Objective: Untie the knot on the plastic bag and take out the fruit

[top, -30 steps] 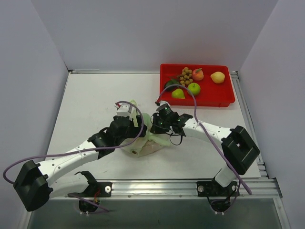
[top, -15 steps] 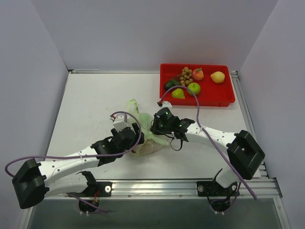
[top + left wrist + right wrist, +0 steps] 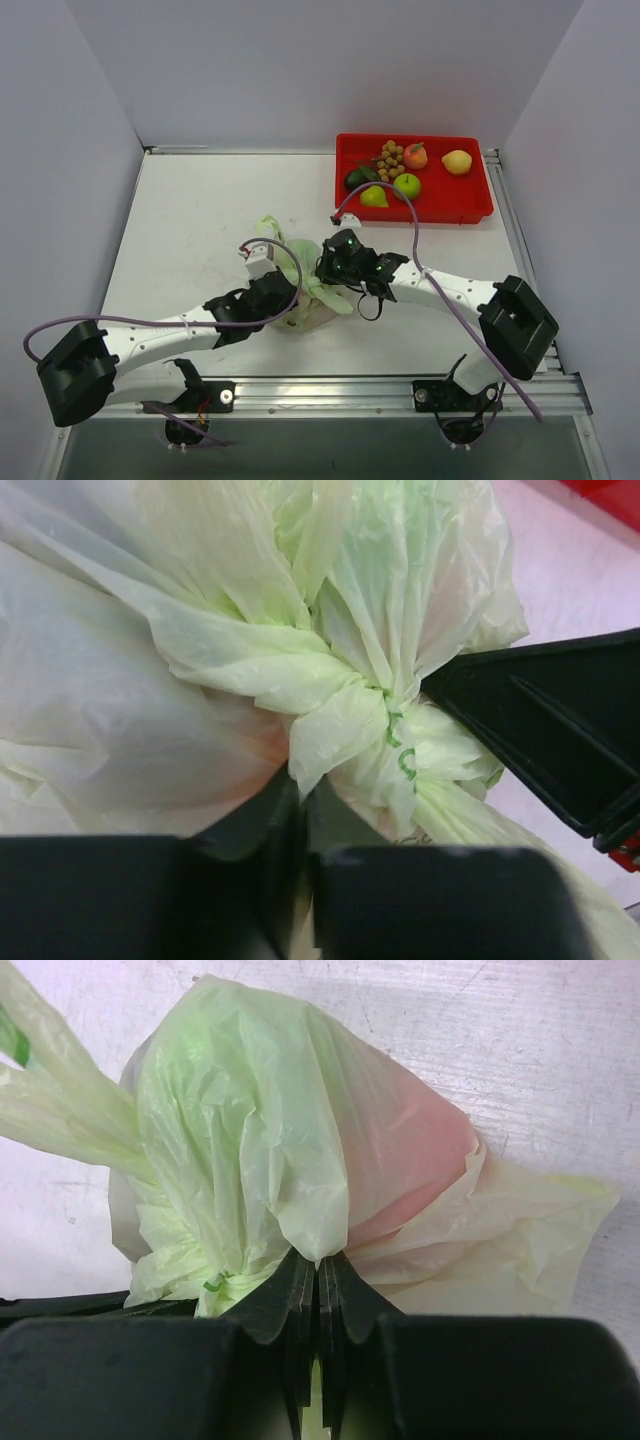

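Note:
The pale green plastic bag (image 3: pixel 318 312) lies on the table between my two arms, still tied. Its knot (image 3: pixel 385 712) is a tight twisted bunch in the middle of the left wrist view. My left gripper (image 3: pixel 303 792) is shut on a tail of plastic just below the knot. My right gripper (image 3: pixel 320 1260) is shut on a fold of the plastic bag (image 3: pixel 250 1130) beside the knot, and one of its black fingers (image 3: pixel 545 725) shows in the left wrist view. The fruit is inside the bag; only a pink roundish shape (image 3: pixel 420 1155) shows through the film.
A red tray (image 3: pixel 460 203) stands at the back right with a tan longan cluster (image 3: pixel 390 158), a red fruit (image 3: pixel 415 155), a yellow fruit (image 3: pixel 457 161) and a green apple (image 3: pixel 406 186). White walls close off the left, back and right.
My left gripper went from open to shut on the plastic next to the knot, and its arm shifted nearer. The right gripper stayed shut on the bag.

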You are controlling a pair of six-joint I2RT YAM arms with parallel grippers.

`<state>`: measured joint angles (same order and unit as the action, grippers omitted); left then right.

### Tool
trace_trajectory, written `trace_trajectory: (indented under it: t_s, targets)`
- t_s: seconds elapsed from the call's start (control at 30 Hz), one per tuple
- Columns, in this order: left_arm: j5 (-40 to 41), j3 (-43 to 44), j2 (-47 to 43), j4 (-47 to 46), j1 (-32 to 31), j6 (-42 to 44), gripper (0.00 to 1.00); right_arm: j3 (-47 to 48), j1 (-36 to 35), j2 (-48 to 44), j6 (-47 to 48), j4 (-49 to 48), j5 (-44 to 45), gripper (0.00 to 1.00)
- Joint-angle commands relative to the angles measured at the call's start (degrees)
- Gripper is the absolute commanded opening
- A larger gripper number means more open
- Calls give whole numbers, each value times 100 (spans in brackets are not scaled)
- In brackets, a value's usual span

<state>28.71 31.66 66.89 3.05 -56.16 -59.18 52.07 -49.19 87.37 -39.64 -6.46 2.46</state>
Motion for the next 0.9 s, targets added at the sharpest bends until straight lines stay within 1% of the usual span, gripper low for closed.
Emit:
trace_trajectory:
  t_s: [0.0,0.03,0.1,0.23,0.27,0.33,0.37,0.4,0.47,0.5,0.57,0.6,0.63,0.67,0.7,0.77,0.8,0.87]
  targets:
    - [38,-37,-185,-314,-9,90,7,-57,-21,-370,9,-84,377,0]
    - [195,-37,-342,-105,0,134,0,-66,40,-396,52,-49,430,0]
    - [371,-37,-518,168,17,257,0,-162,137,-519,70,74,553,0]
    - [732,-11,-1080,757,193,494,0,-434,690,-844,-122,285,633,0]
    - [863,-2,-1195,889,350,599,0,-513,935,-932,-141,338,642,0]
    - [961,-2,-1528,1232,544,705,0,-697,1182,-1195,-150,434,720,0]
    - [970,-11,-1652,1320,797,862,0,-742,1418,-1283,-176,592,730,0]
    - [926,-19,-1766,1443,956,942,0,-777,1525,-1415,-193,619,738,0]
    - [891,-28,-2057,1532,1220,1196,0,-874,1797,-1538,-237,987,704,0]
    - [900,-20,-2188,1645,1439,1268,0,-883,1842,-1661,-220,1067,695,0]
    - [865,-2,-2268,1690,1564,1582,0,-848,1869,-1784,-80,1234,660,4]
    - [830,15,-2295,1664,1582,1707,0,-813,1843,-1890,164,1252,572,12]
    - [638,33,-2312,1594,1582,1873,0,-778,1825,-1943,323,1270,467,18]
    - [505,51,-2295,1498,1582,2258,0,-673,1782,-2004,473,1296,388,24]
    - [313,60,-2277,1323,1591,2418,0,-620,1633,-2127,918,1296,291,38]
    - [-118,129,-2277,1173,1582,2708,0,-471,1405,-2294,1447,1331,273,50]
    - [-233,156,-2269,1119,1591,2779,0,-296,1151,-2338,1963,1358,273,59]
    - [-514,191,-2260,1040,1582,2894,0,-93,868,-2348,2616,1419,159,65]
